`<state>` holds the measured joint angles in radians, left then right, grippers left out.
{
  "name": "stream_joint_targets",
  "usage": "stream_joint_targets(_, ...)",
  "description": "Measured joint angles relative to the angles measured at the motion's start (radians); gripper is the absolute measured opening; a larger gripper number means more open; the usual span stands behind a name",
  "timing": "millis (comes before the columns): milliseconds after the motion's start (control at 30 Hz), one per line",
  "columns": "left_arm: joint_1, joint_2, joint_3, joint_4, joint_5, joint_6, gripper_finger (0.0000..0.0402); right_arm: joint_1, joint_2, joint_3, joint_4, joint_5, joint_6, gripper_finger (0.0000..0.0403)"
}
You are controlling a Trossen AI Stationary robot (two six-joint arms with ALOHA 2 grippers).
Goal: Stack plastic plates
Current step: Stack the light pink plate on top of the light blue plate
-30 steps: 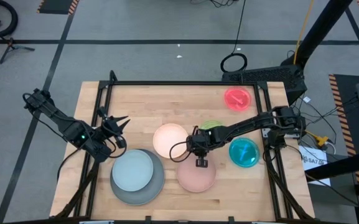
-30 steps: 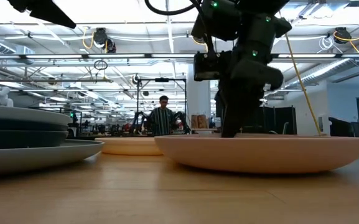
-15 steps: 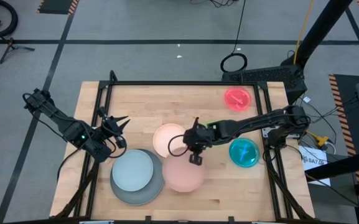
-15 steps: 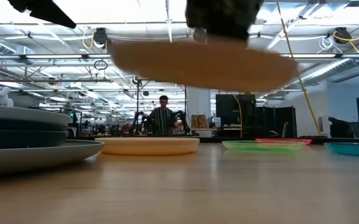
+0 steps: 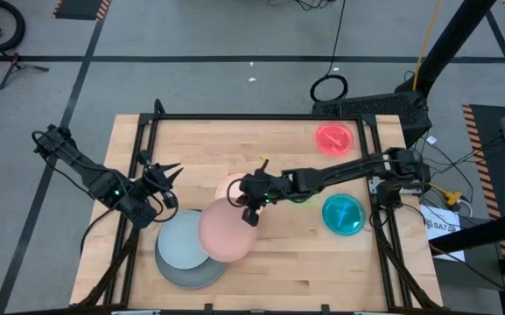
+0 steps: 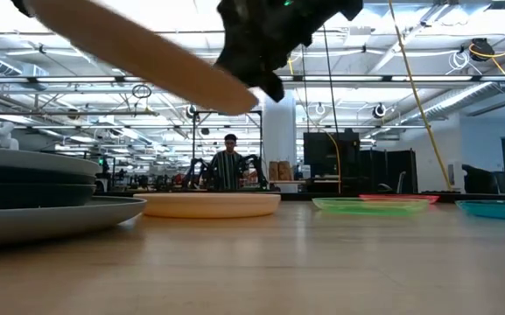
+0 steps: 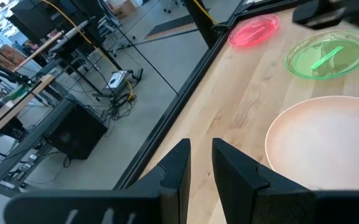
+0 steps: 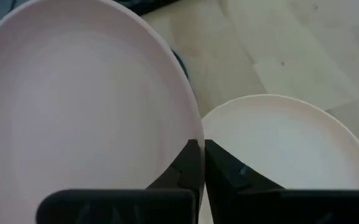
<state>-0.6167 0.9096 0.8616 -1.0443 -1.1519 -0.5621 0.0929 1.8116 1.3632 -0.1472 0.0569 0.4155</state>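
Note:
My right gripper (image 5: 250,213) is shut on the salmon pink plate (image 5: 224,234), which hangs in the air over the right edge of the stack. That stack sits at the table's near left: a light blue plate (image 5: 180,241) on darker plates, all resting on the large grey plate (image 5: 186,276). In the low view the pink plate (image 6: 147,57) slants high above the stack (image 6: 33,188). The cream plate (image 5: 227,186) lies flat on the table just beyond the gripper. My left gripper (image 5: 163,173) waits, slightly open, at the table's left edge. My right gripper pinches the pink plate's rim (image 8: 193,134) on its far right side, one finger over the inner face and one under it. The fingers come from the table's right, slanting down. The plate is lifted clear and tilted, stretching away from the fingers toward the stack.
A green plate (image 7: 325,56) lies under my right arm, right of the cream plate (image 7: 328,143). The red plate (image 5: 334,138) sits at the far right and the teal plate (image 5: 343,214) at the right edge. A black frame (image 5: 252,116) rims the table.
My right gripper has lifted the pink plate off the table's middle and carried it left toward the stack. The plate, flat on the wood a second ago, now hangs clear and tipped, overlapping the stack's right edge.

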Motion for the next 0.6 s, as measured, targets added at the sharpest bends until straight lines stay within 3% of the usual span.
stream_joint_targets(200, 0.0, 0.0, 0.0, 0.0, 0.0, 0.0, 0.0074, -0.005, 0.122, 0.136, -0.037, 0.001, 0.003, 0.0003)
stream_joint_targets(367, 0.0, 0.0, 0.0, 0.0, 0.0, 0.0, 0.0074, -0.013, 0.261, 0.346, -0.205, 0.026, 0.108, 0.0003)
stream_joint_targets(600, 0.0, 0.0, 0.0, 0.0, 0.0, 0.007, 0.0074, -0.017, 0.442, 0.633, -0.354, 0.026, 0.108, 0.0008)
